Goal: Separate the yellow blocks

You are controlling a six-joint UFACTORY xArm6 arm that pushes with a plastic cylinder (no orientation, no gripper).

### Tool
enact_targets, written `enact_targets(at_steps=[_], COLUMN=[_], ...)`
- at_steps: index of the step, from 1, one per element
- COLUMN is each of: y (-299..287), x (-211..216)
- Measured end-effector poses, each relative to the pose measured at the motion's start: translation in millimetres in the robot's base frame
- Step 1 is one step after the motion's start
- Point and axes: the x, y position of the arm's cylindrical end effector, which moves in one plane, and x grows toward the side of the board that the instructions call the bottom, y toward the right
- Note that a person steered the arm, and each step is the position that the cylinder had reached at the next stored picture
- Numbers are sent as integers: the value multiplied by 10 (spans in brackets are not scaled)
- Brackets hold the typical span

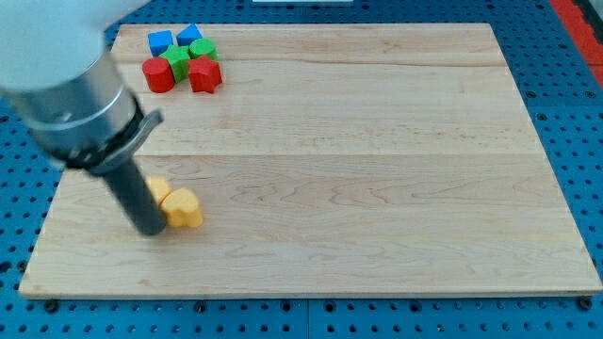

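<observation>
Two yellow blocks lie at the view's lower left on the wooden board [358, 160]. One yellow block [157, 189] is partly hidden behind my rod. The other yellow block [184, 209], heart-like in shape, sits just right of it and the two touch. My tip [151, 230] rests on the board just left of the heart-like block and below the hidden one, touching or nearly touching both.
A cluster sits at the view's top left: a blue block [160, 42], a blue triangular block [189, 36], two green blocks [202, 50] [176, 64], a red cylinder [157, 74] and a red block [204, 74]. The arm's grey body covers the upper left corner.
</observation>
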Motion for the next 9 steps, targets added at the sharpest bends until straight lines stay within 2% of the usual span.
enact_targets(at_steps=[1, 2, 3, 4, 6, 7, 8, 9], y=[347, 575, 256, 647, 1575, 1239, 352, -278], x=[-362, -426, -344, 5, -622, -333, -180, -440])
